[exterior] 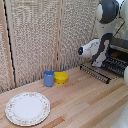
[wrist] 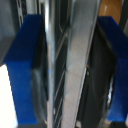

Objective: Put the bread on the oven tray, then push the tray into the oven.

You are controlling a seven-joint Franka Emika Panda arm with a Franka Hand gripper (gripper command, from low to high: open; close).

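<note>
While arm [exterior: 102, 30] reaches down, fingers [wrist: 25, 70] straddle oven pan [exterior: 102, 70] edge.

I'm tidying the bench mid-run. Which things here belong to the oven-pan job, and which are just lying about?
Job:
end effector, its blue fingertips either side of the pan's edge
oven pan
oven

Lying about:
blue cup
yellow bowl
patterned plate

The bread is partly visible.

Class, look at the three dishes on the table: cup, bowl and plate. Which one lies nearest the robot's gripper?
The yellow bowl. It sits closest to the gripper at the oven rack; the blue cup is beside it but farther, and the patterned plate farthest.
</note>
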